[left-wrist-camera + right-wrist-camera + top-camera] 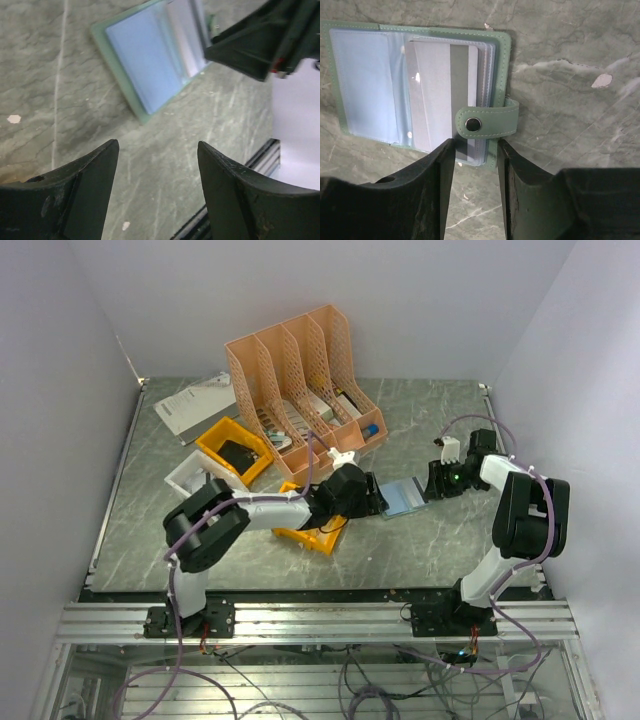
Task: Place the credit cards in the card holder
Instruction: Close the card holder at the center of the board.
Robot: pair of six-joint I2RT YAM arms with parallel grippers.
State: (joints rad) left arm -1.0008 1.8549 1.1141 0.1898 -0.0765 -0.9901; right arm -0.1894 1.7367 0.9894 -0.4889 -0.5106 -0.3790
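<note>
1. Card holder (pixel 365 85) is lying open on the grey table (pixel 140 525), in front of a peach file rack (pixel 290 360) that is keeping small boxes and other small items.
2. Left gripper (pixel 157 145) is hanging wide open beside it, holding nothing.
3. Right gripper (pixel 475 145) is standing half open over the holder's edge, clamping nothing.
4. Pale credit card (pixel 432 90) is sitting in its right sleeve.

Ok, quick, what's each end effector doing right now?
Left end effector: open, empty.
Right end effector: partly open at the edge of the grey-green square card holder, gripping nothing.
</note>
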